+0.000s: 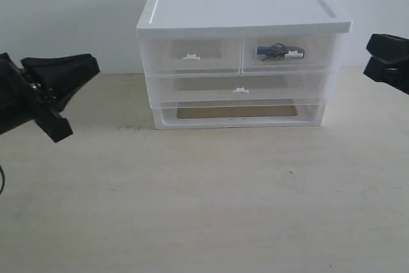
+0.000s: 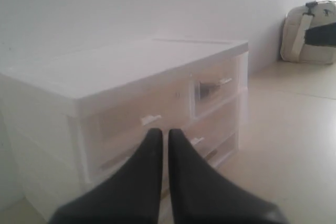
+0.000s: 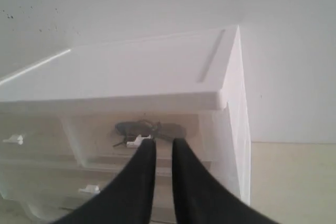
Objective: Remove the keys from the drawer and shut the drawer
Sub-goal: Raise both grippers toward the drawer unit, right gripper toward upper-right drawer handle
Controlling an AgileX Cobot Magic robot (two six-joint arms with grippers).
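The drawer [image 1: 289, 52] is the right one of the white unit's [image 1: 243, 7] top pair; it sits pushed in, flush with its left twin [image 1: 192, 55]. Through its translucent front show the keys [image 1: 275, 50] with a blue fob, behind the white tab handle [image 1: 293, 54]. My left gripper [image 1: 93, 66] hovers shut well to the unit's left, holding nothing. At the far right edge my right gripper [image 1: 369, 55] hangs level with the top drawers, apart from them. In the right wrist view the gripper [image 3: 163, 142] is shut with a thin slit, and beyond it lie the keys [image 3: 149, 128] and handle [image 3: 135, 140].
A full-width drawer [image 1: 241, 87] lies under the top pair, and below it is an open bottom slot [image 1: 236, 112]. The unit stands on a pale wooden table [image 1: 204, 209] against a white wall. A white bag [image 2: 310, 30] sits far off in the left wrist view.
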